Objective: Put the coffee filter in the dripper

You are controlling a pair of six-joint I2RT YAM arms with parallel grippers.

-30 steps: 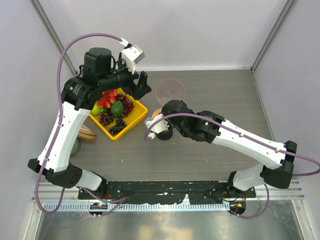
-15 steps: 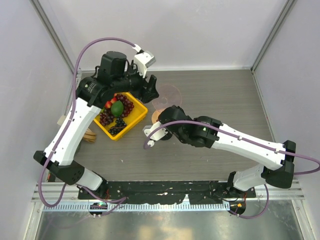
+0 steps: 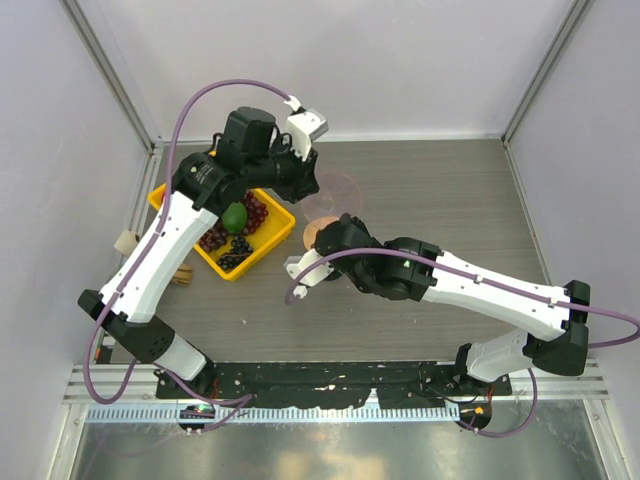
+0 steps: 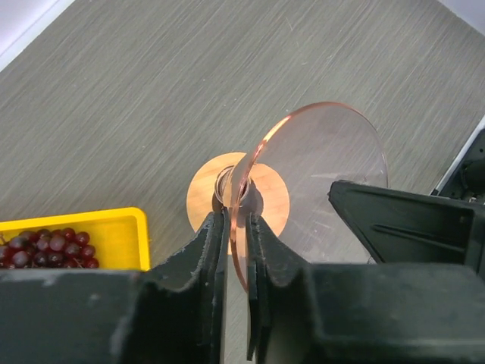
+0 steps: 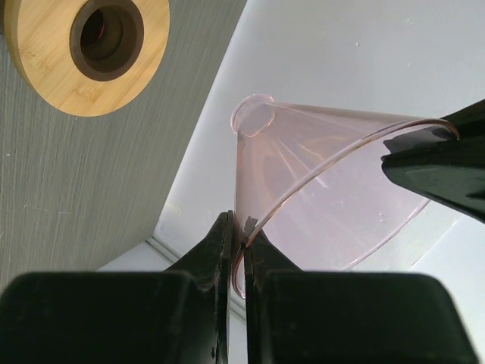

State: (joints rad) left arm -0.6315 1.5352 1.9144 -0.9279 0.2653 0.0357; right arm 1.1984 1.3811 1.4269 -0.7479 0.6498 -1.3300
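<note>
Although your coffee filter could not be picked out as a single sheet in any view, the edge of a tan paper bundle (image 3: 182, 272) showed beside the yellow tray (image 3: 263, 247), nearer to you than anything else in play. Beyond it, your right gripper (image 5: 237, 243) had its jaws clenched on the thin rim of the dripper's clear cone (image 5: 326, 189). The wood collar (image 5: 45, 76) stood raised above the worktop (image 5: 91, 189) with its dark centre showing, separate from the cone.

What changed was on the far side. Your left gripper (image 4: 236, 227) swung across from over the tray and brought its jaws from wide down to a pinch on the cone's opposite rim. Both arms then held the cone upright, close over the collar. I judged that this readied the cone for seating in the collar, and that the filter step had not yet begun.

The cone looked faintly pink, glassy and thin-walled, with a small open neck. It was probably slick and apt to twist between two such narrow grips.
</note>
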